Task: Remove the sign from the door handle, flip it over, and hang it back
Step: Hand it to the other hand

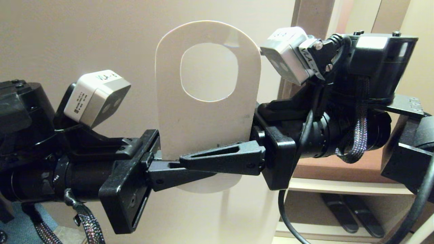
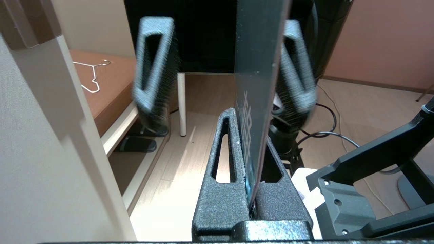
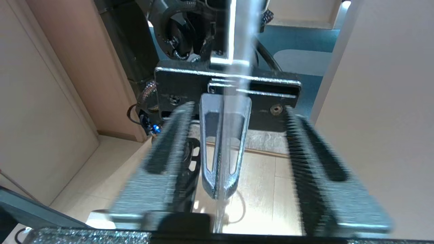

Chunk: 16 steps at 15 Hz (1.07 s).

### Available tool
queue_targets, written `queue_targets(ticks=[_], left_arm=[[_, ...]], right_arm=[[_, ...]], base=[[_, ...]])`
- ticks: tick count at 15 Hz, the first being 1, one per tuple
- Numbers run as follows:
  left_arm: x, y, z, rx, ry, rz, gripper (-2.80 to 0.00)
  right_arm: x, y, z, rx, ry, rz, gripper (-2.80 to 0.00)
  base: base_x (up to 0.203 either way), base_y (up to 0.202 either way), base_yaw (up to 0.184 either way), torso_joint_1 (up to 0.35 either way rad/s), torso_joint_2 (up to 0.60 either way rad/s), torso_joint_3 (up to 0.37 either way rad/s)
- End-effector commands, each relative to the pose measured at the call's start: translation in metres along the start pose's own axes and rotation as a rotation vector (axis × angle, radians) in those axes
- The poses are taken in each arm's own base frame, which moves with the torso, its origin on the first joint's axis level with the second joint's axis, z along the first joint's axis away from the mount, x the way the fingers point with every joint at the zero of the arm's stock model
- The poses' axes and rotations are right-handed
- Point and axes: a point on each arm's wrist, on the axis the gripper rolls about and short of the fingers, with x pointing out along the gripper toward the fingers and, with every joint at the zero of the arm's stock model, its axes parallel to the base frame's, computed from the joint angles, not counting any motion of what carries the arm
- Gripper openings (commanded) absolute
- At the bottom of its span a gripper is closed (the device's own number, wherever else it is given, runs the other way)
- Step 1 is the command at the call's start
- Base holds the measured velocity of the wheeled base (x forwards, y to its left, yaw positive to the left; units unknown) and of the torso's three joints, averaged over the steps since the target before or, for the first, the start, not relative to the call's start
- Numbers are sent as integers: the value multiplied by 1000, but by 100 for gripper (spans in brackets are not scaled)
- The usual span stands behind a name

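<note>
Hands are meeting from opposite sides at the lower part of the sign, a flat door hanger that is standing upright in mid-air with its rounded top and cut-out hole uppermost. Nearest the wrist camera, the left hand is clamping the card's edge between closed fingers and appears to be carrying it alone. Just beyond, the right hand is reaching in level from the other side with its fingers standing apart, one on each face of the card and neither pressing it. The pale face is turned toward the head camera and a dark printed face away from it. Judging by this, the handover is under way and the left hand is the one to take the sign onward. Behind the sign the pale door is filling the background; the door handle is not showing. Farther right, a wooden shelf is carrying a wire clothes hanger, with dark slippers lying beneath.
</note>
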Motion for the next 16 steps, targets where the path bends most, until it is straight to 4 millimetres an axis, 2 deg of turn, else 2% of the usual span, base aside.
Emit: queue_targets(ticks=[1, 6, 12, 16], left_arm=[[-1, -1, -1, -1, 0, -5, -280], [-9, -6, -6, -9, 5, 7, -280], [-32, -14, -13, -12, -2, 74, -280], [-46, -15, -7, 10, -26, 130, -280]], right_arm=[[0, 0, 0, -3, -2, 7, 0], [-2, 2, 3, -11, -10, 4, 0], [-7, 6, 7, -17, -19, -29, 0], [-13, 5, 7, -18, -20, -45, 0]], base=[[0, 0, 0, 0, 0, 0], [0, 0, 0, 0, 0, 0], [0, 0, 0, 0, 0, 0], [0, 0, 0, 0, 0, 0]])
